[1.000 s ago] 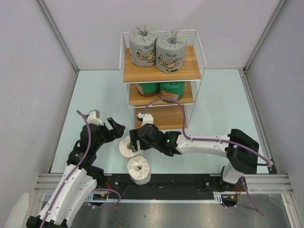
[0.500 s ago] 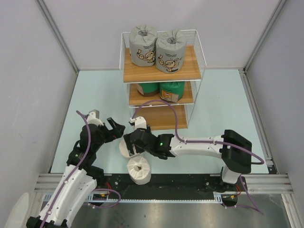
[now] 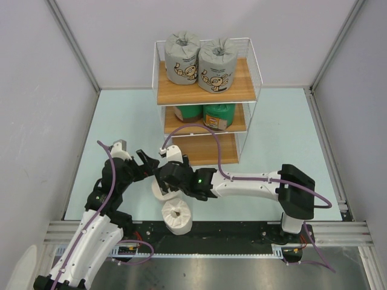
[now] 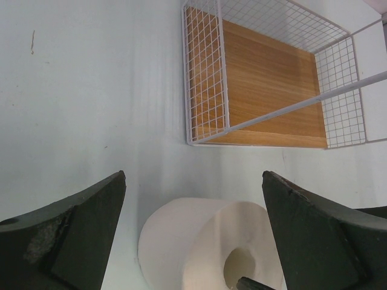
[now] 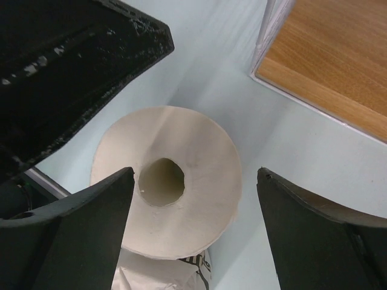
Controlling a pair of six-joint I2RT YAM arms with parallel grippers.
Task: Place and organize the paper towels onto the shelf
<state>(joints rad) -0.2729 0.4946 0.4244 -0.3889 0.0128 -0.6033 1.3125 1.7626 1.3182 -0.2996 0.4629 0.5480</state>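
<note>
shelf (image 3: 239, 87) stands at the far side of the pale surface (image 3: 121, 121): 3 brown boards in a white wire frame.
- top board: 2 grey printed rolls (image 3: 182, 57), upright, side by side and touching.
- middle board: 2 dark green rolls (image 3: 219, 115), side by side, partly hidden under the top board.
- bottom board (image 4: 266, 84): we see its wood grain through the mesh.

first white roll (image 5: 166, 181) stands on end, hole up, on the surface just off the shelf's near left corner and apart from the wire. right end effector (image 5: 195, 181) hangs over it, released. its 2 fingers (image 5: 320, 229) are spread wide, 1 over the roll's top and 1 past its edge on the shelf side. surface shows between the roll and the finger nearer the shelf. we cannot tell whether the other finger touches the wrap.

second white roll (image 3: 176, 217) stands hole up, farther from the shelf and just beside the first. we cannot tell whether the 2 touch.

left end effector (image 4: 193, 181) is also released, fingers wide, grasping nothing. it sits left of the first white roll and points toward the shelf's bottom board. in its wrist view the roll lies low between its fingers.
</note>
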